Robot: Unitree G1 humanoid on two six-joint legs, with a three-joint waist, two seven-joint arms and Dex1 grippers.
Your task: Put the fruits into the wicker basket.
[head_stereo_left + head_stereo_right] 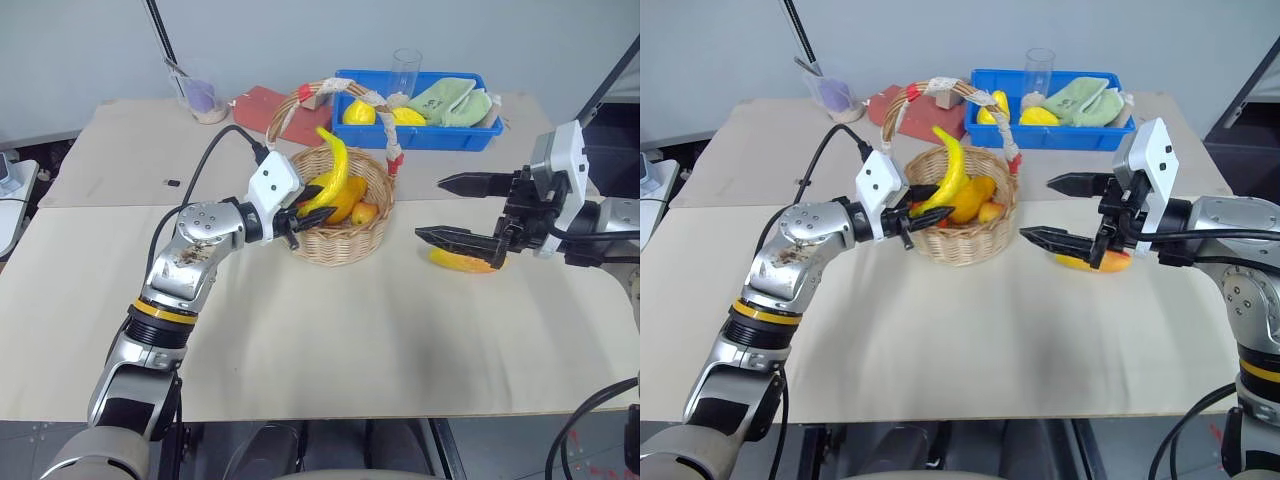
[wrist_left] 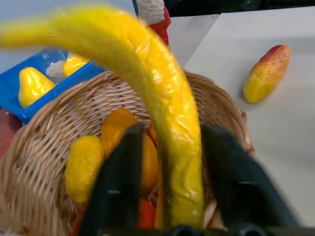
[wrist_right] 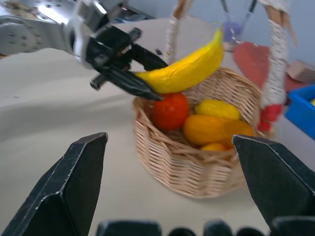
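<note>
Left wrist view puts the banana [image 2: 167, 123] right between my left gripper's [image 1: 302, 212] fingers, over the wicker basket [image 1: 345, 240]. I see a gap on either side of the fruit, so I read the jaws as parted around it, not clamped; whether one finger touches it I cannot tell. The banana stands tilted, lower end at the fingers just inside the basket's near rim, tip rising toward the taped handle [image 1: 390, 125]. I judge I have it there so it can drop among the fruit already inside: a red-orange round one, an orange one and a small yellow one.

My right gripper [image 1: 1072, 212] hangs wide open and empty above the worktop [image 1: 350, 340], aimed toward the basket. The mango [image 1: 1095, 263] lies on the worktop just below and behind its lower finger, well apart from the basket. I judge that one is still to be picked up. Farther back, the blue bin [image 1: 420, 135] holds lemons and a green cloth.
</note>
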